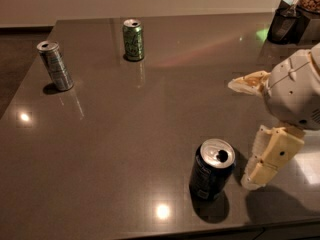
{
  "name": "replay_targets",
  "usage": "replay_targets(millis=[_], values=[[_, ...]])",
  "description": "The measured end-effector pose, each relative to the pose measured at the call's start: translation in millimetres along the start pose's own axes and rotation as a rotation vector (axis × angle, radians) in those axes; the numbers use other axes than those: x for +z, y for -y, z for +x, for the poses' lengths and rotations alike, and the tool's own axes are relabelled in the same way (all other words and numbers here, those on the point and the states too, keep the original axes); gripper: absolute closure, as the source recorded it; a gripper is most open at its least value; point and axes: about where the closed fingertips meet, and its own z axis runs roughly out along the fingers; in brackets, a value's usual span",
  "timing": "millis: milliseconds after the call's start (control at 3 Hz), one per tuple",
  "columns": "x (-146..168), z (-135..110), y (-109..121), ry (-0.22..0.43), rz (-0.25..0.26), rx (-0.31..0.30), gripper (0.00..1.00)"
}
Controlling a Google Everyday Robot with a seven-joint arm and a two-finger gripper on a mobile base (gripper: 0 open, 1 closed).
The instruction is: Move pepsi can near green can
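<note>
Arm is cut off by the right edge; only its white rounded housing and the cream gripper (pixel 267 159) below it show. The gripper is wide open. It hangs low over the table, just beside the pepsi can on the can's right; contact unclear.

The gripper's other finger (pixel 247 82) pokes out from behind the arm housing and is partly hidden. A dark container (pixel 284 24) stands at the top right corner, with something brownish and grainy above it, clipped by the frame.

Surface is a dark grey-brown glossy table (pixel 150 114) with ceiling-light glints, a green reflection spot at far right and faint reflections under the cans. Near edge shows at the bottom. Pale wall (pixel 150 1) behind, dark floor (pixel 15 49) at left.

Pepsi can (pixel 212 169) is near the front edge, right of centre. It is upright with its long axis vertical, the silver top facing up, the opening toward the right, and a pale label patch low on the near side.

Green can (pixel 133 40) is upright at the far side, well apart from the pepsi can. Silver-grey patterned can (pixel 55 66) is upright at far left, near the left edge.
</note>
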Motion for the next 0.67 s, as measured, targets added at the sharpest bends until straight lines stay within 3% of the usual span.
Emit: replay_targets(millis=[667], values=[[30.3, -23.7, -23.8, 0.063, -0.086, -0.055, 0.0]])
